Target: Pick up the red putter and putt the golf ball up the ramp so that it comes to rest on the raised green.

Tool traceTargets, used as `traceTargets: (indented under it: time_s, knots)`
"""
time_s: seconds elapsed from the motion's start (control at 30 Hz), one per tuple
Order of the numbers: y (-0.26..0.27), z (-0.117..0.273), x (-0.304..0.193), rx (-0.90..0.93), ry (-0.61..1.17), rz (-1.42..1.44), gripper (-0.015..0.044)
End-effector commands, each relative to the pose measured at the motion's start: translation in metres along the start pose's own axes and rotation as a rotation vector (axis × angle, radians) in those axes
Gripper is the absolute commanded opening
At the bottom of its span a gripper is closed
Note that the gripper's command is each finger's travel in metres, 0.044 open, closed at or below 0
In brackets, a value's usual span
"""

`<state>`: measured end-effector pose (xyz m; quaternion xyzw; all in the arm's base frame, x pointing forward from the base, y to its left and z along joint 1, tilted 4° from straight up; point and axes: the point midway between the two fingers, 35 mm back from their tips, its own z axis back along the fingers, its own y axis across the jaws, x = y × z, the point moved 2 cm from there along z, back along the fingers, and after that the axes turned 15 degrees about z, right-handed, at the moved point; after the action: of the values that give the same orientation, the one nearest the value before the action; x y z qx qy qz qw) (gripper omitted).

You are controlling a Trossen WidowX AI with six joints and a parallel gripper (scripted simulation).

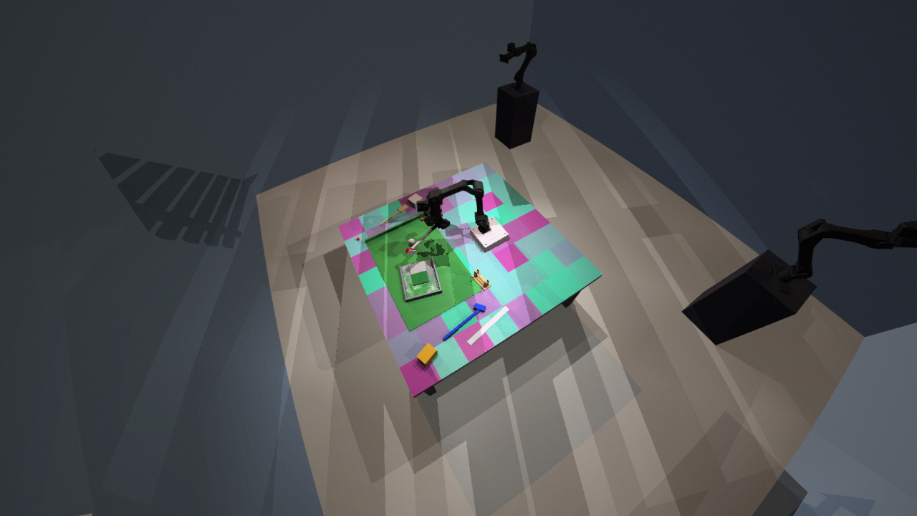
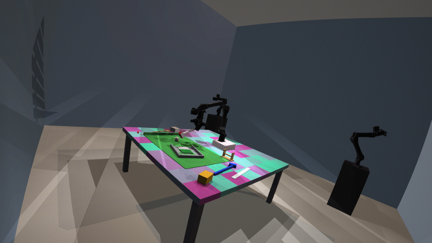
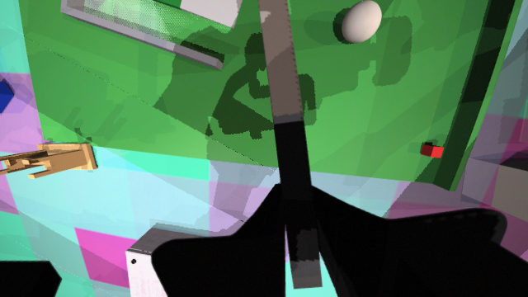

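My gripper [image 1: 440, 225] [image 3: 289, 188] is shut on the putter's dark grip. The putter [image 1: 424, 239] [image 2: 189, 132] [image 3: 282, 70] slants down from the fingers, its red head [image 1: 409, 251] [image 2: 180, 134] over the mat close to the ball. The head is outside the wrist view; I cannot tell whether it touches the ball. The white golf ball [image 1: 411, 241] [image 2: 176, 138] [image 3: 361, 21] rests on the green mat [image 1: 410, 317] [image 2: 187, 164]. The grey-walled ramp frame [image 2: 193, 156] [image 3: 144, 36] stands on the mat, with the raised green square [image 1: 420, 278] [image 2: 185, 151] inside it.
A green rail [image 2: 157, 133] [image 3: 478, 91] runs along the mat's far edge, near a small red cube [image 3: 432, 150]. A wooden rack [image 1: 481, 281] [image 3: 70, 157], blue mallet [image 1: 463, 322] [image 2: 224, 169], white strip [image 1: 488, 325] [image 2: 241, 172] and orange block [image 1: 426, 354] [image 2: 205, 177] lie on the table.
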<state>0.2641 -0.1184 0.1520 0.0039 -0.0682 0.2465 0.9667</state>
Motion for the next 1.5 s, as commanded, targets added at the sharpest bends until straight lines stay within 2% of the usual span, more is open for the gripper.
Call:
traceTargets:
  time_s: [0.0, 0.47, 0.7, 1.0, 1.47]
  knots:
    - [-0.017, 0.005, -0.016, -0.016, 0.009, -0.12, 0.0]
    - [-0.055, 0.015, -0.077, -0.042, 0.05, -0.487, 0.0]
    - [-0.056, 0.01, -0.078, -0.042, 0.051, -0.492, 0.0]
    - [-0.056, -0.024, -0.081, -0.042, 0.051, -0.492, 0.0]
    - [-0.057, -0.04, -0.081, -0.042, 0.05, -0.492, 0.0]
